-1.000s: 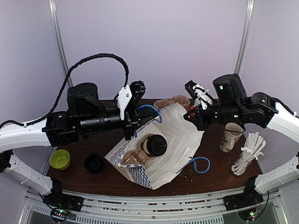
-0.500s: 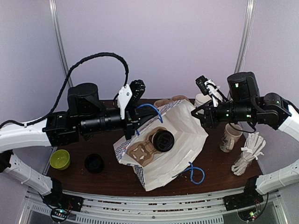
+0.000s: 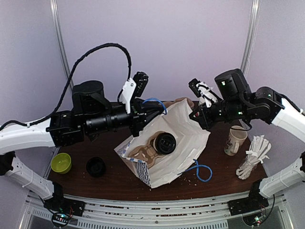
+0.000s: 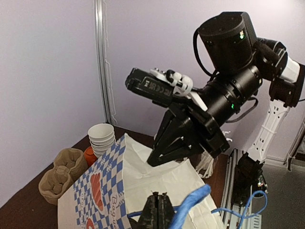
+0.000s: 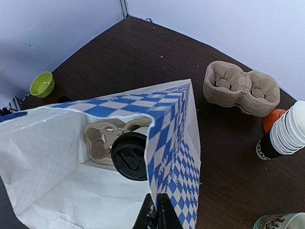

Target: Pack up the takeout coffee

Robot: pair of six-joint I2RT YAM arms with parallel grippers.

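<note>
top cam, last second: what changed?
Left claw rose slightly, lifting the blue handle. Right claw swung right, then back, still pinching the bag rim. The bag stands more upright, and the takeout coffee inside shifted right. Green bowl and mug stayed put.

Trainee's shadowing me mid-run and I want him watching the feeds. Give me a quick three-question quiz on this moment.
1. True or false: the takeout coffee sits inside the paper bag.
2. The left gripper is shut on: A) the bag's blue handle; B) a spoon; C) nothing.
3. What colour is the bowl near the left arm's base?
Key: 1 true; 2 A; 3 green.
</note>
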